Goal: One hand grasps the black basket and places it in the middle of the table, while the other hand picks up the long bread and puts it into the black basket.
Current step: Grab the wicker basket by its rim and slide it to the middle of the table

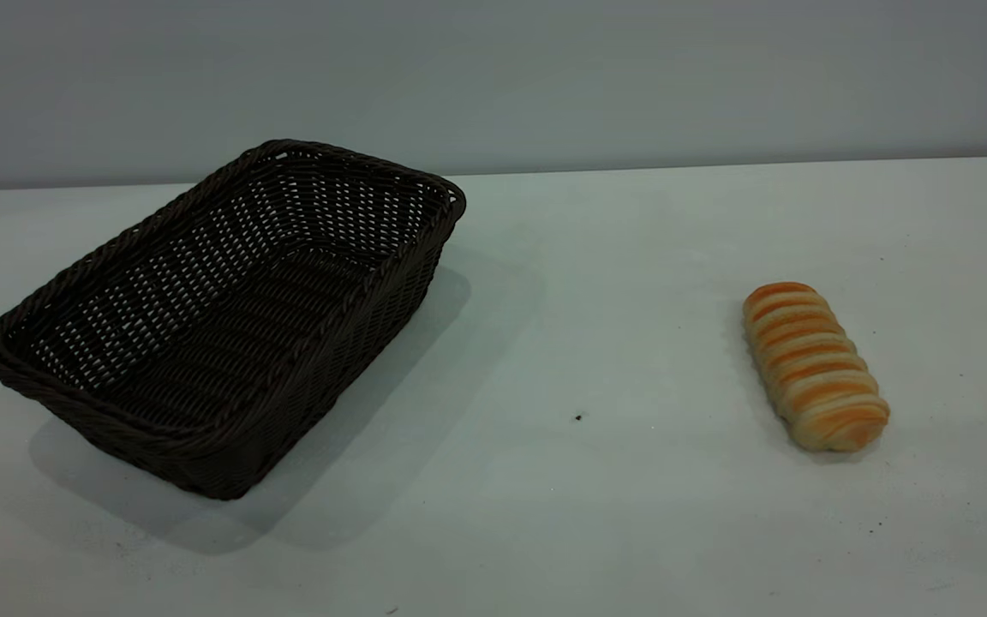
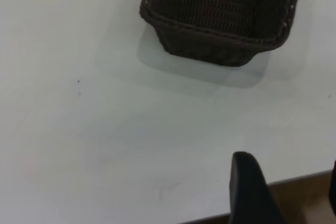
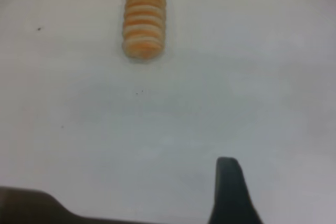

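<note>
**Basket and bread lie apart on the table, both grippers back at the table's edge**

In the exterior view the black basket (image 1: 219, 321) sits in the left half of the frame, resting flat on the white table (image 1: 596, 514) with its long axis running diagonally from lower left to upper centre. It holds nothing. The long bread (image 1: 815, 367) lies in the right half of the frame, well apart from the basket, directly on the tabletop. A tiny dark speck (image 1: 578, 417) marks the table between them. Neither arm shows in this view.

The left wrist view has the basket (image 2: 223, 19) at the top of the frame, cut off by the upper edge. One black finger (image 2: 249, 190) of the left gripper rises at the lower right, over the table's edge, clear of the basket; whether the fingers are apart or together cannot be told.

The right wrist view shows the bread (image 3: 144, 18) at the upper left of centre, and one finger (image 3: 230, 192) of the right gripper at the bottom, well apart from it. Its opening cannot be told either.
</note>
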Tool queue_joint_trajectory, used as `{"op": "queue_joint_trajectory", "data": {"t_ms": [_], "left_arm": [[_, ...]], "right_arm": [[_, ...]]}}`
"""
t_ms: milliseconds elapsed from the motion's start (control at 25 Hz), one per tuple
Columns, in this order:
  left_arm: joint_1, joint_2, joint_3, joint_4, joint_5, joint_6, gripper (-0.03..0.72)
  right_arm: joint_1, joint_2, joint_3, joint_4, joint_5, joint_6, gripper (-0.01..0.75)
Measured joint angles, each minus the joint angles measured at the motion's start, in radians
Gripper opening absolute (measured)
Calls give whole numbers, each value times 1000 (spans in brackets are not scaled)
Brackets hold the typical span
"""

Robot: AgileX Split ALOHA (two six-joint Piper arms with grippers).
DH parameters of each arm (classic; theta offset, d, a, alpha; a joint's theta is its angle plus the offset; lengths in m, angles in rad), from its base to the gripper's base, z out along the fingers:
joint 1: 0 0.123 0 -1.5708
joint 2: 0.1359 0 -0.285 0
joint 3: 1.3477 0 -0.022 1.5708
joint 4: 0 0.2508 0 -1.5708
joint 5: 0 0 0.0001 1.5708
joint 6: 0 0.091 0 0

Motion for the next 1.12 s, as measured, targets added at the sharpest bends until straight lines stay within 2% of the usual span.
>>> {"op": "queue_joint_trajectory", "data": {"t_ms": [240, 400, 600, 840, 960, 1120], "left_arm": [[-20, 32, -8, 21, -18, -14, 436], [-20, 149, -18, 41, -210, -125, 436], [-20, 393, -18, 42, -451, -247, 436], [-21, 760, -18, 42, -671, -286, 436], [-21, 933, -18, 42, -767, -374, 436], [-21, 1128, -57, 42, -789, -511, 436]], "right_arm": [[0, 0, -5, 16, -9, 0, 465], [0, 50, -37, -9, -105, 35, 465], [0, 237, -89, -57, -214, 79, 465], [1, 503, -178, -91, -239, 140, 465], [29, 583, -206, -53, -240, 149, 465], [80, 628, -208, -35, -236, 150, 465]]}}
